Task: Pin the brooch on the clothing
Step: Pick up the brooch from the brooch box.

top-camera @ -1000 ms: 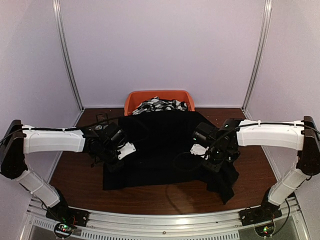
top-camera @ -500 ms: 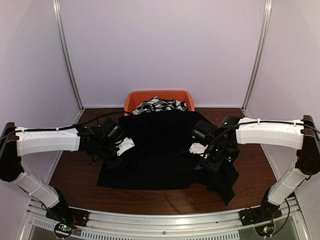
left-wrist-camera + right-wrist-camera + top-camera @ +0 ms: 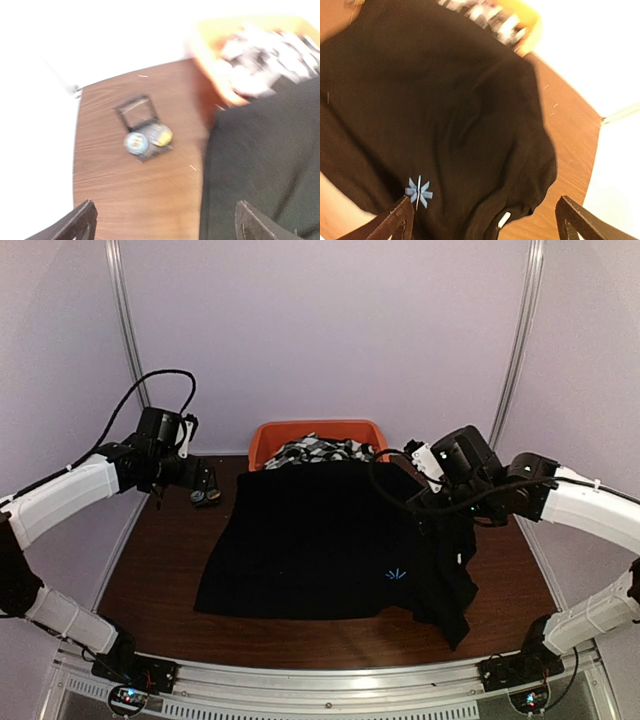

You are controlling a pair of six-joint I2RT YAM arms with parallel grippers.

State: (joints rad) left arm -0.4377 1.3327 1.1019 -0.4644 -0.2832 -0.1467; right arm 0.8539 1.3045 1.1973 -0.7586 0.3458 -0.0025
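Two arms are raised over the tabletop (image 3: 150,580). The left gripper (image 3: 165,225) and right gripper (image 3: 485,225) both stand spread wide, with nothing gripped.

Black shirt (image 3: 310,540): spread over the middle of the tabletop. Its far edge meets the orange bin (image 3: 268,436) at the far edge, and its near hem runs roughly parallel to the near edge. The right side is bunched and trails toward the near right corner. The spread part looks about as deep as it is wide, so I cannot tell the long axis or the neck end.

Patterned black-and-white fabrics (image 3: 320,450) are heaped in the bin.

The top view shows two small round shapes on a dark object near the far left corner. The left wrist view resolves it, blurred, as a small dark case (image 3: 137,112) with two round brooches (image 3: 147,139) side by side, well apart from the shirt.

Light-blue starburst mark (image 3: 418,191): on the shirt's near right part, clearest in the right wrist view.

White tag (image 3: 504,219): on the bunched right edge, clear only in the right wrist view.
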